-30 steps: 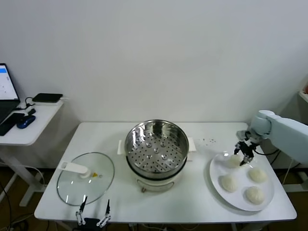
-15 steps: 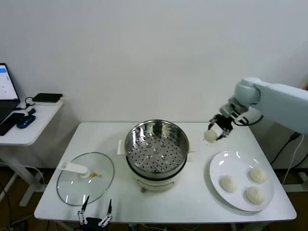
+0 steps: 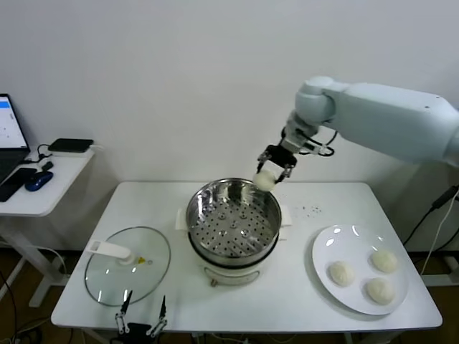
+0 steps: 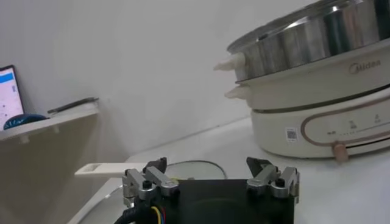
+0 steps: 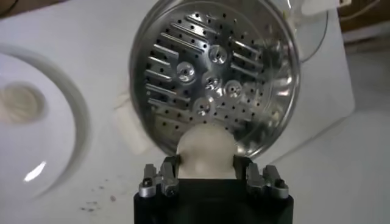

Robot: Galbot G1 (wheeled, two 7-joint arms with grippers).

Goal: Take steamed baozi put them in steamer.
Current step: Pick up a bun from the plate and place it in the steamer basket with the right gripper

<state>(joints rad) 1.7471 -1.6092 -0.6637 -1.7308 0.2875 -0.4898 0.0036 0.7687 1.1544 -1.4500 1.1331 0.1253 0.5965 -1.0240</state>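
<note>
My right gripper [image 3: 272,170] hangs over the far right rim of the steamer [image 3: 215,240], shut on one steamed baozi [image 3: 265,180], a cream-white bun. In the right wrist view the bun [image 5: 205,148] sits between the fingers [image 5: 171,168], above the near edge of the perforated basket [image 5: 213,73]. The basket holds nothing. Three more baozi [image 3: 341,272], [image 3: 384,260], [image 3: 379,289] lie on the white plate [image 3: 344,240] at the right. My left gripper [image 3: 140,321] is parked open at the table's front left edge, also seen as the gripper [image 4: 210,173] with the steamer wall [image 4: 317,36] beyond it.
A glass lid with a white handle [image 3: 129,266] lies flat left of the steamer. A side table [image 3: 43,193] with a laptop and small devices stands at far left. The wall runs close behind the table.
My right gripper has lifted one baozi off the plate and carried it left and up to the steamer's far right rim. The plate now holds three. The left arm has not moved.
</note>
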